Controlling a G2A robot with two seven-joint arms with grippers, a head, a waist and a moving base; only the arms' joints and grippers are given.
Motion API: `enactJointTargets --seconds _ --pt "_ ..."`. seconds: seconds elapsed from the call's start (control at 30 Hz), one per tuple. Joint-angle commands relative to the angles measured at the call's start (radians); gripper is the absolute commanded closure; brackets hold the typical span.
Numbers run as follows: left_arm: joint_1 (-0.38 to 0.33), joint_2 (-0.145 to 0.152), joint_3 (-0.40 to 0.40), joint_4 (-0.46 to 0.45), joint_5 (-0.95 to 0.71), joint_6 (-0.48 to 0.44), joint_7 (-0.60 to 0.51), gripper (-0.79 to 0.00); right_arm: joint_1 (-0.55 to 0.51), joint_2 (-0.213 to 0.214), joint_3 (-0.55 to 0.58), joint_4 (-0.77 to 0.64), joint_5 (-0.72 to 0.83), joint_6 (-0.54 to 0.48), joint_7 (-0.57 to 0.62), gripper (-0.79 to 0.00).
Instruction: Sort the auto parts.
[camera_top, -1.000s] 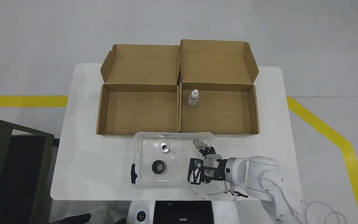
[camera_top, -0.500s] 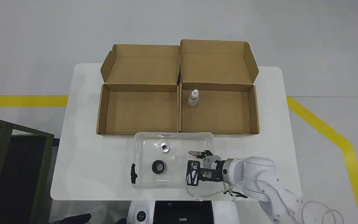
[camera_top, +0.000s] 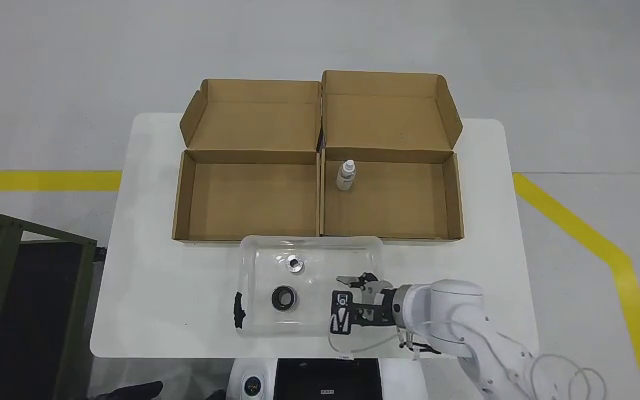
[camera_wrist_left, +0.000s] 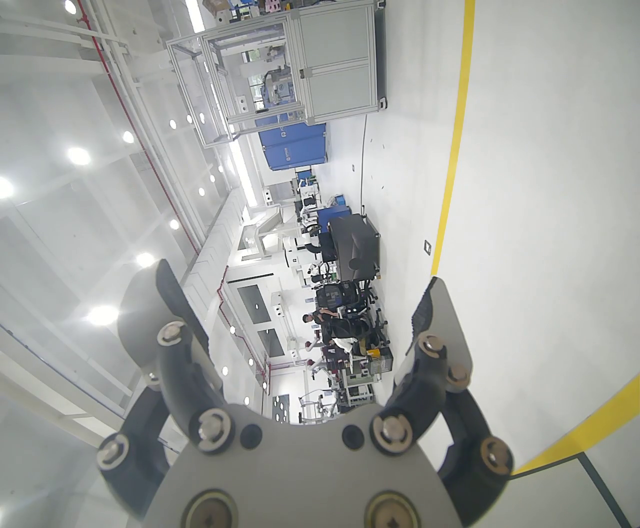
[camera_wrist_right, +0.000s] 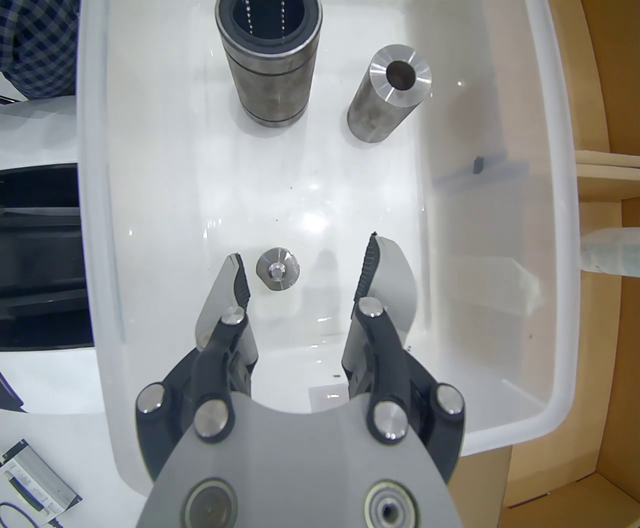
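Observation:
A clear plastic bin (camera_top: 260, 250) stands at the table's front edge. Inside it are a dark linear bearing (camera_wrist_right: 268, 65) (camera_top: 284, 297), a steel sleeve (camera_wrist_right: 389, 95) (camera_top: 293, 264) and a small conical metal part (camera_wrist_right: 278, 268). My right gripper (camera_wrist_right: 304, 255) (camera_top: 343, 298) is open and well above the bin's floor. In its camera's view the small part lies between its fingers, close to one fingertip (camera_wrist_right: 239, 272). My left gripper (camera_wrist_left: 300, 280) is open with nothing in it, pointing out at the room. A white bottle (camera_top: 345, 175) stands in the right cardboard box (camera_top: 445, 200).
Two open cardboard boxes sit side by side behind the bin; the left box (camera_top: 185, 200) holds nothing. A black piece (camera_top: 238, 310) lies by the bin's left end. A small flat device (camera_wrist_right: 35, 480) lies on the table near the bin's wall.
My right gripper has come down a little, and its fingers have turned. The parts in the bin have not moved.

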Motion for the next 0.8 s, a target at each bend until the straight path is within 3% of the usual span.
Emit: enactJointTargets --seconds 0.0,0.27,0.43,0.57,0.77 --pt "0.000 0.000 0.000 0.000 0.000 0.000 0.000 -0.785 0.008 -0.001 -0.009 0.008 0.001 0.001 0.007 -0.431" --pt "0.000 0.000 0.000 0.000 0.000 0.000 0.000 -0.785 0.049 -0.005 -0.050 0.043 0.014 0.003 0.045 -0.369" --pt "0.000 0.000 0.000 0.000 0.000 0.000 0.000 -0.785 0.066 -0.006 -0.070 0.055 0.023 0.001 0.069 -0.252" --pt "0.000 0.000 0.000 0.000 0.000 0.000 0.000 -0.785 0.076 -0.005 -0.081 0.058 0.033 -0.001 0.080 0.000" --pt "0.000 0.000 0.000 0.000 0.000 0.000 0.000 -0.785 0.076 -0.001 -0.078 0.020 0.039 0.004 0.064 0.000"
